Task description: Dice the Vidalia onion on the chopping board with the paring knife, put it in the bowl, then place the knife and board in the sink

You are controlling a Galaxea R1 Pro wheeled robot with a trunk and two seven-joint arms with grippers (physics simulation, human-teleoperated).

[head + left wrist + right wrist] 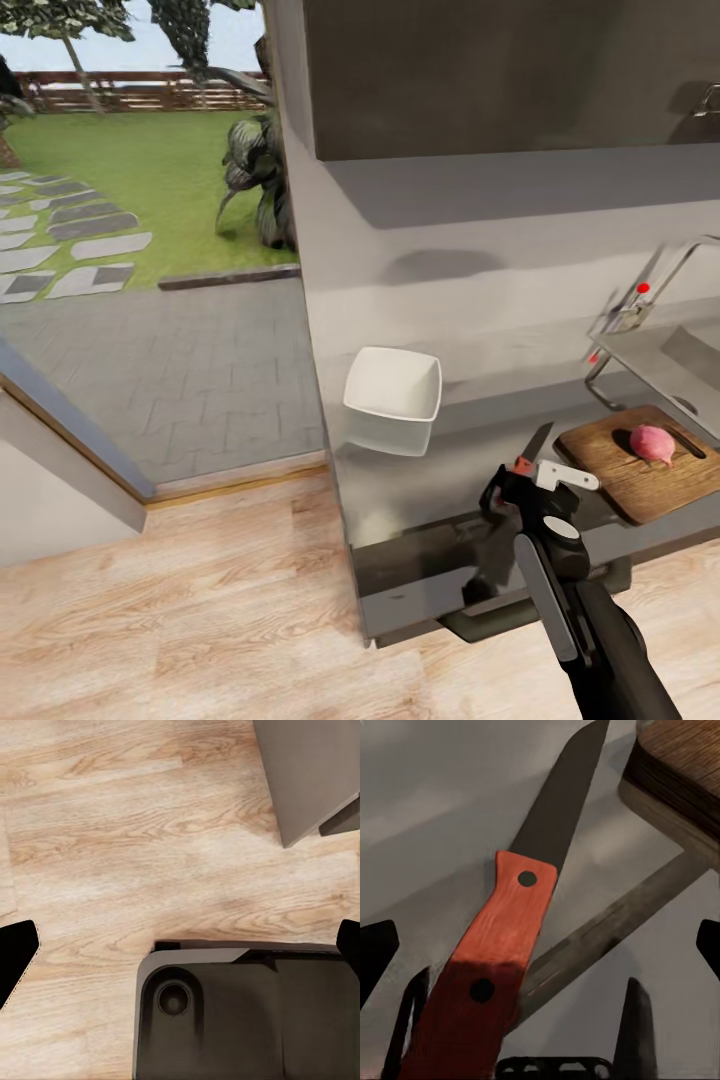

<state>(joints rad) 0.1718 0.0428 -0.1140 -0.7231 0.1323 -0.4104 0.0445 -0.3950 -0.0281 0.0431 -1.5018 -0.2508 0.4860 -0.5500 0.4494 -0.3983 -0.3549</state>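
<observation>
Our right arm reaches forward over the bench point(480, 420) edge, its fingers point(634, 1020) spread wide around the paring knife point(502, 945). Just beyond lies the chopping board point(640, 470) carrying the onion point(652, 442); the bowl point(393, 385) sits well clear.

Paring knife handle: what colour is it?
Reddish-orange wood grain with two dark rivets on the paring knife; clearest in the right wrist view.

You'll find no readable text, label, brand or number anywhere; the only marking is a red dot on the tap point(640, 290).
</observation>
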